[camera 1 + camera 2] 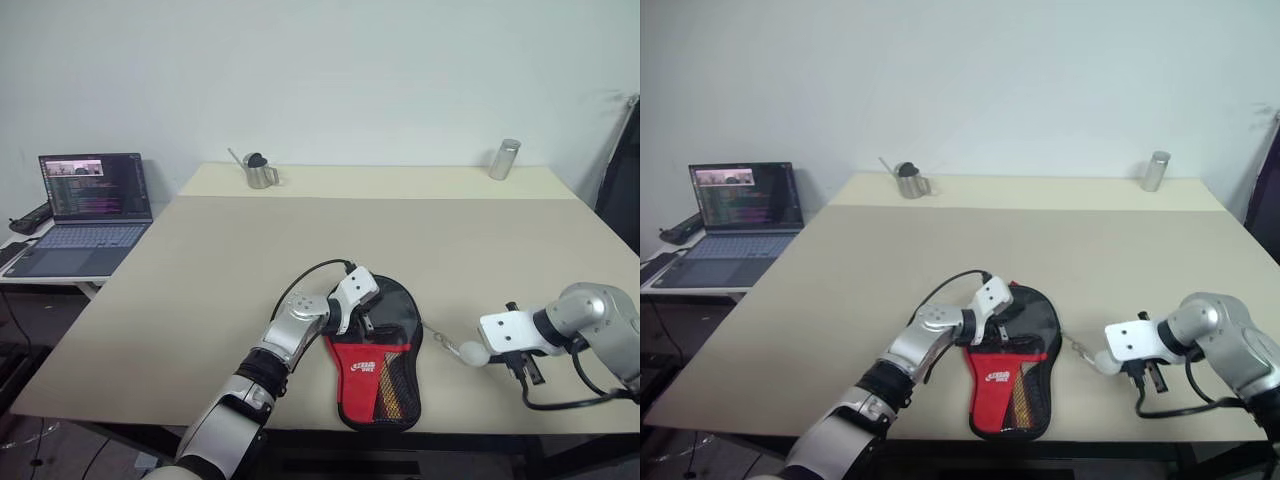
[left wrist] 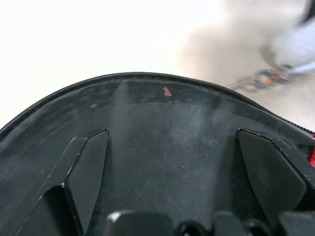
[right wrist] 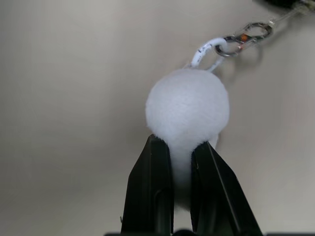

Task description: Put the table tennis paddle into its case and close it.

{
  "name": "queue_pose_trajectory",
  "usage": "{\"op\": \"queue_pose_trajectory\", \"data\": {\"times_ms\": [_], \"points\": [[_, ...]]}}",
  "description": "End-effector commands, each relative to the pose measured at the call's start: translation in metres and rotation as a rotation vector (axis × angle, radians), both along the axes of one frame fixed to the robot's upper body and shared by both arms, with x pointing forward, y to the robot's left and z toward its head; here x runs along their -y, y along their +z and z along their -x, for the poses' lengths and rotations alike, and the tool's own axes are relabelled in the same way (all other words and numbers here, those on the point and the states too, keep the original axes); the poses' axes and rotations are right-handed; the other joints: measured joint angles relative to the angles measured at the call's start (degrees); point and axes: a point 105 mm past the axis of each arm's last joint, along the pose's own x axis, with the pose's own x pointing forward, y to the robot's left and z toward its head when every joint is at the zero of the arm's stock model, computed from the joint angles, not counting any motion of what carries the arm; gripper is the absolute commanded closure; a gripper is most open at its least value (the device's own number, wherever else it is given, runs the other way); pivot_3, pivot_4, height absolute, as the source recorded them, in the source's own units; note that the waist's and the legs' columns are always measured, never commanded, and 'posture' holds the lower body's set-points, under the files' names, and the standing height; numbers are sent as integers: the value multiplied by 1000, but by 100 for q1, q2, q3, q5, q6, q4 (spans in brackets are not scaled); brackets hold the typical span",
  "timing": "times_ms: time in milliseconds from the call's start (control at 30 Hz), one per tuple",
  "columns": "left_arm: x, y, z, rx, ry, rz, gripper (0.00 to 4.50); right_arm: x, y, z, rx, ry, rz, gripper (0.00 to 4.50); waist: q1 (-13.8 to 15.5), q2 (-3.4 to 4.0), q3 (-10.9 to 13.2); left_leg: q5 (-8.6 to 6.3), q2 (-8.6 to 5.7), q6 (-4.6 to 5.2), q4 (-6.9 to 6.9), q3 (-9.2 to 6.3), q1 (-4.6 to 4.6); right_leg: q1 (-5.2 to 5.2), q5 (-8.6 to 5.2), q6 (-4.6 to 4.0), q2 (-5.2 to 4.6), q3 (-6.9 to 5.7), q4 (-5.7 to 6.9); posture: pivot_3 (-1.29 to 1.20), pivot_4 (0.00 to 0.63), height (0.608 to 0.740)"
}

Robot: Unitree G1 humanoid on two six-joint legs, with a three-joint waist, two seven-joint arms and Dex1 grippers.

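The broad, matte beige counter (image 1: 300,260) stands against a plain pale wall, with a laptop (image 1: 90,210) on a low side desk to its left. Near the front edge lies the case (image 1: 380,370), soft fabric and paddle-shaped, its round end black, its narrow end red with mesh and a white logo. The left gripper (image 1: 368,318) rests on the round end, fingers (image 2: 88,172) spread wide. The right gripper (image 3: 181,162) pinches a fuzzy white ball (image 3: 188,109), clipped to a thin cord running toward the case.

Matt fabric case (image 1: 378,360) (mesh pocket), fuzzy white ball (image 3: 187,107), shiny metal clip (image 3: 246,36).
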Motion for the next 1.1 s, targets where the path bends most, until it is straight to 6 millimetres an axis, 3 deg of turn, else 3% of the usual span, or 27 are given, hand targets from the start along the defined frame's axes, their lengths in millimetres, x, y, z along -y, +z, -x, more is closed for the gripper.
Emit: {"op": "queue_pose_trajectory", "data": {"times_ms": [33,267,667,1100], "points": [[-19,-47,4,-103,66,-161,0,-8,-16,35,-168,97,25,4475,31,0,-2,0,-1,0,0,-3,-1,1,-1,1,-1,-2,0,0,150,740],[-19,-51,1,-109,88,-187,0,-12,-25,66,-264,167,43,4477,48,-8,-26,-1,-2,-6,0,-28,-2,17,-11,7,-4,-12,-11,0,150,740],[-19,-56,2,-117,91,-209,0,-27,-21,141,-475,397,79,4489,117,8,-67,-67,-9,-9,3,-71,7,79,-45,15,-14,-47,-88,0,150,740],[-22,-59,4,-119,85,-225,0,-25,-15,139,-438,389,87,4491,120,11,-74,-80,-7,-7,10,-61,14,82,-64,38,-12,-33,-86,0,150,740]]}}
